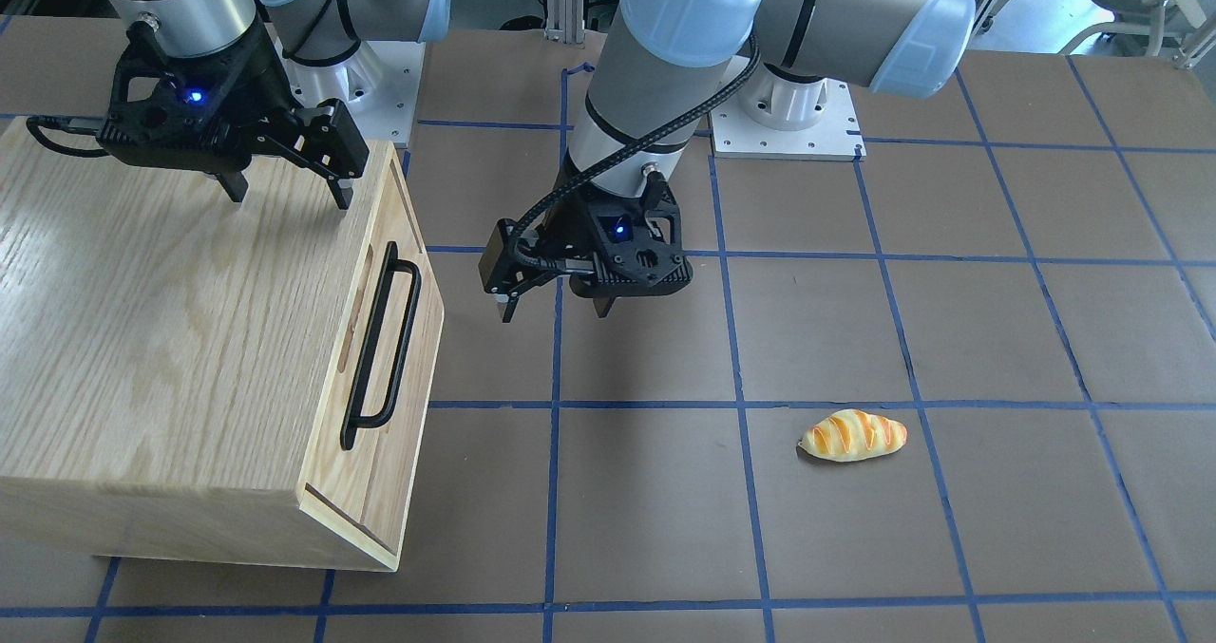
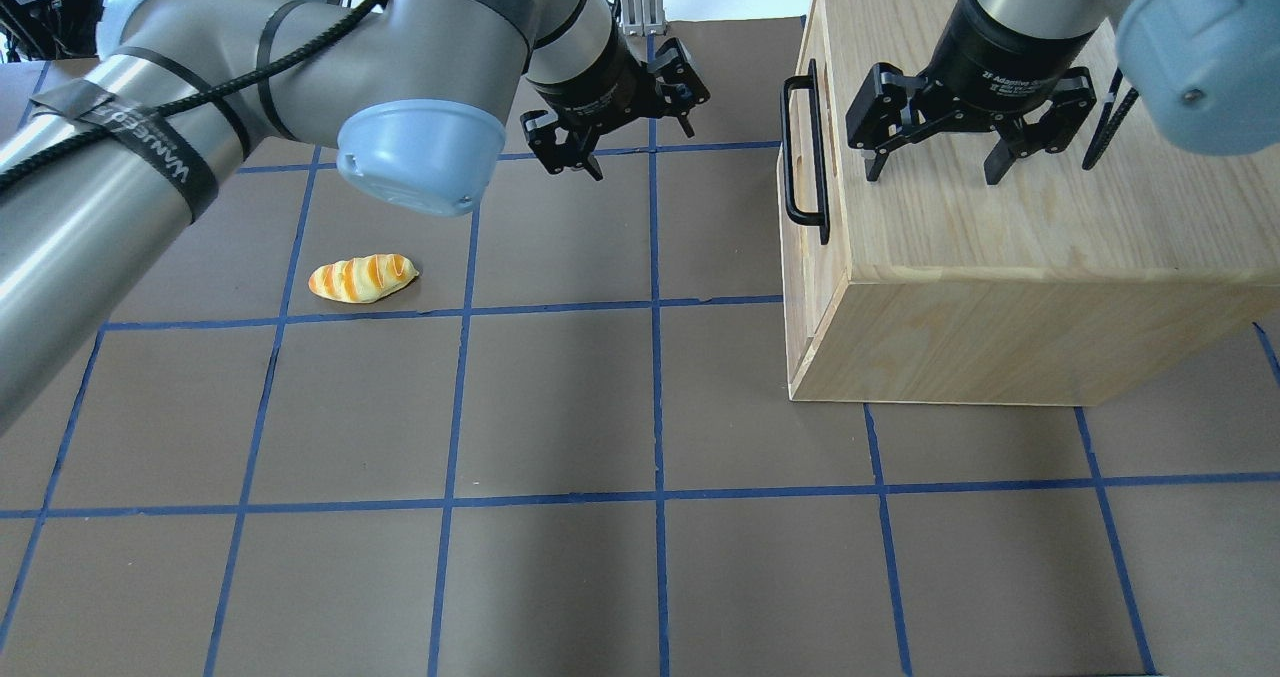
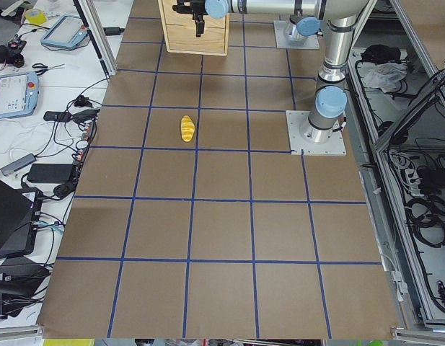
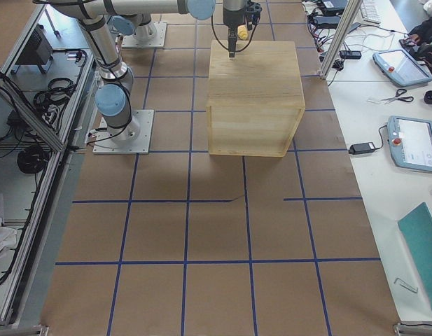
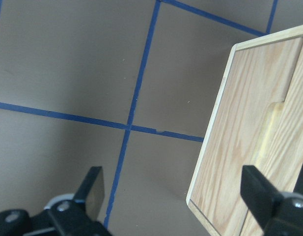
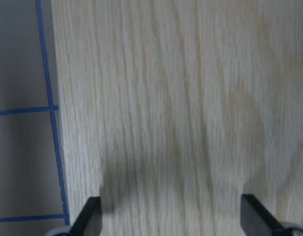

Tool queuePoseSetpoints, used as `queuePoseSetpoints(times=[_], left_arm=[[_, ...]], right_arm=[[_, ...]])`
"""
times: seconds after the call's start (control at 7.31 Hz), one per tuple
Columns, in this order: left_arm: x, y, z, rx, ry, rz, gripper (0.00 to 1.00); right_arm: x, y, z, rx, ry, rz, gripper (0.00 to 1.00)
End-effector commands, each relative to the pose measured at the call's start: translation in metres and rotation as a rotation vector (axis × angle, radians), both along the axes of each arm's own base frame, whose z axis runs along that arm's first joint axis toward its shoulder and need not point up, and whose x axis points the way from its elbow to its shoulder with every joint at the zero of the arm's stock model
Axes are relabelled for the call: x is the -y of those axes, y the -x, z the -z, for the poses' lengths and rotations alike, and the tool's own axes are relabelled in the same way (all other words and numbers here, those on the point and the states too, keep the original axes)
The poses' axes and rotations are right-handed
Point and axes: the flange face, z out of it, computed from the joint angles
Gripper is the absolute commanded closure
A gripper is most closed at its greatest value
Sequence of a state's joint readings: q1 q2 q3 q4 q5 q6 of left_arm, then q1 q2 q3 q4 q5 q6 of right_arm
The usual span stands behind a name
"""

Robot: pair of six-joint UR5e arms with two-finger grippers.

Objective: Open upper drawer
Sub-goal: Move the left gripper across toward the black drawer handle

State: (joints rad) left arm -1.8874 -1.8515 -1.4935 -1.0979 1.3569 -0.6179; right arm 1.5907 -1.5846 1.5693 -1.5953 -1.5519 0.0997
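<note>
- The wooden cabinet [image 1: 171, 320] stands on the robot's right half of the bench [image 1: 997, 339].
- The upper drawer [image 1: 391, 216] is at the top of the cabinet's front. The front faces the robot's left end of the bench. The drawer looks pushed all the way in.
- A long black handle [image 1: 382, 349] runs along the drawer front. Nothing is touching it.
- The left gripper [image 1: 554, 311] hangs above the bench near the drawer front, apart from the handle. Its fingers are spread wide and hold nothing.
- The right gripper [image 1: 287, 195] hangs over the cabinet's top. Its fingers are also spread and hold nothing.
- A bread roll [image 1: 852, 434] lies well apart from the cabinet, closer to the edge across from the robot.
</note>
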Motion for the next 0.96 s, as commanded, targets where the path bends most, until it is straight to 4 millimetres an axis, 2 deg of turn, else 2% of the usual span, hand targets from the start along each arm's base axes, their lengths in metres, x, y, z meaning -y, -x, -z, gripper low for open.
queuePoseSetpoints(times=[0.0, 0.41, 0.82], left_arm=[[0.004, 0.032, 0.009, -0.030, 0.019, -0.001, 0.00], [0.007, 0.058, 0.018, -0.048, 0.004, 0.026, 0.00], [-0.002, 0.076, 0.020, -0.054, -0.008, 0.032, 0.00]], right_arm=[[0.000, 0.000, 0.000, 0.000, 0.000, 0.000, 0.00], [0.000, 0.000, 0.000, 0.000, 0.000, 0.000, 0.00], [0.000, 0.000, 0.000, 0.000, 0.000, 0.000, 0.00]])
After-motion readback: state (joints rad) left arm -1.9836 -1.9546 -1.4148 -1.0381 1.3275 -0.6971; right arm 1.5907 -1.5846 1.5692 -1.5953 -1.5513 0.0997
